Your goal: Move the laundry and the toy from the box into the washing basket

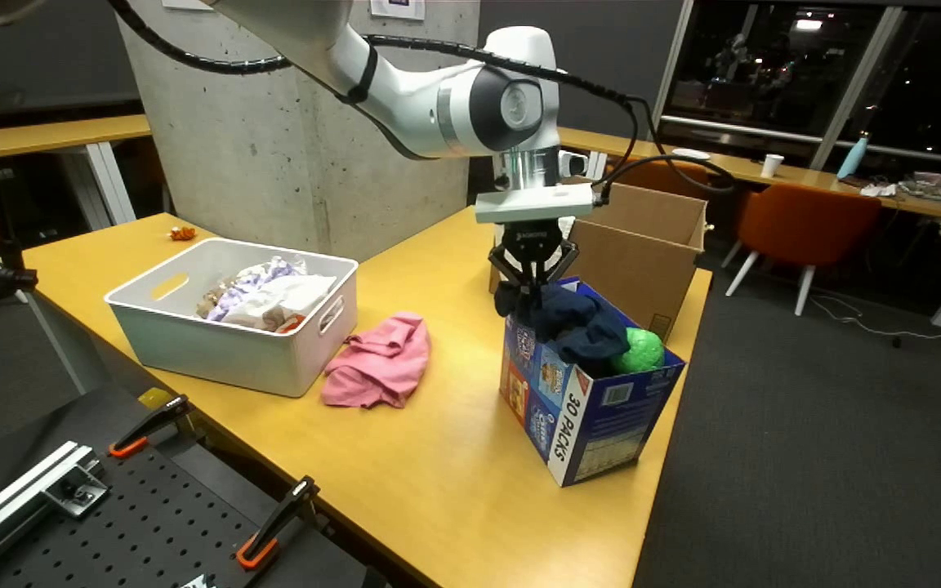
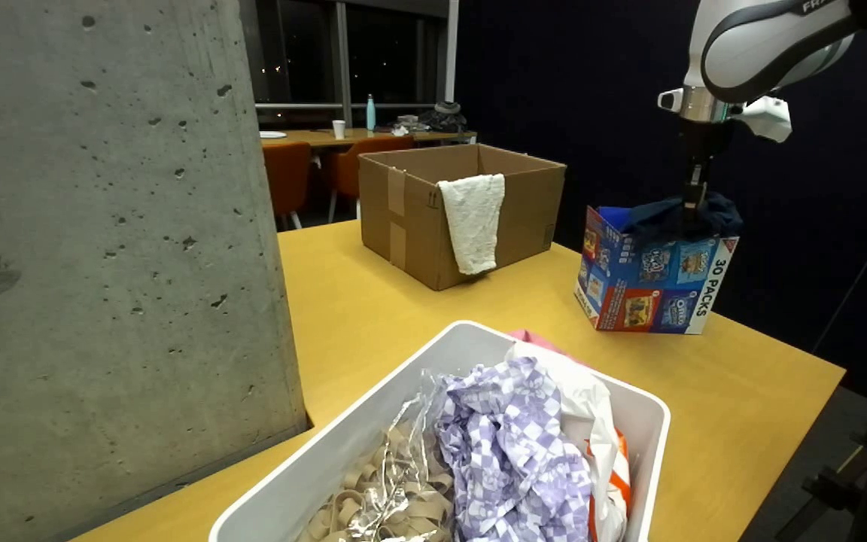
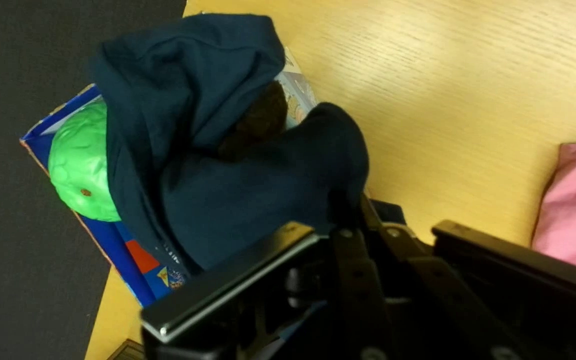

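Yellow tabletop (image 1: pixel 438 457) extended beside a concrete pillar (image 1: pixel 250 147), with dark windows (image 1: pixel 732 90) behind. White cloth (image 2: pixel 473 222) hung over the rim of a brown carton (image 2: pixel 422 248). White basket (image 1: pixel 217 347) contained purple checked material (image 2: pixel 512 444), beige strips (image 2: pixel 396 482) and white plastic (image 2: pixel 573 380); pink cloth (image 1: pixel 381 359) lay just beside it. Blue snack box (image 1: pixel 613 441) contained a green toy (image 1: pixel 644 351) and navy cloth (image 1: pixel 581 318), the latter partly over its rim. The gripper (image 1: pixel 530 290), jaws nearly together, pinched the navy cloth at that rim.

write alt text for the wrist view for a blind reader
The robot's fingers seem closed on a dark navy cloth draped across an open blue box. A round green object sits in the box, at left; a pink cloth lies on the table at right.
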`<control>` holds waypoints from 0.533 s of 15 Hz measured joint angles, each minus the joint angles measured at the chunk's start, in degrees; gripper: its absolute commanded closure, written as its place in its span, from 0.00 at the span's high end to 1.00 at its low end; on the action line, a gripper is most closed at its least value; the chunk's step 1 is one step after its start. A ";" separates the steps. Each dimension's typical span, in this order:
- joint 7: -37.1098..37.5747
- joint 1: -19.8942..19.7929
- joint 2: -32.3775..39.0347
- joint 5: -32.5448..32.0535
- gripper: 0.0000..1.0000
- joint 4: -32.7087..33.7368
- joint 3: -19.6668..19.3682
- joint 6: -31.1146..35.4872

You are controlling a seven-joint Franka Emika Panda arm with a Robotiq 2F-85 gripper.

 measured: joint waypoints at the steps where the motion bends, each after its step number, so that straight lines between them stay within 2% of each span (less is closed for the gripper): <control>1: 0.33 0.00 -0.22 -0.02 0.01 0.00 -0.01 0.03; 4: 2.00 0.27 -2.33 -0.73 0.01 -0.33 -0.02 0.18; 8: 6.31 2.88 -9.85 -2.79 0.01 -4.18 -0.01 0.19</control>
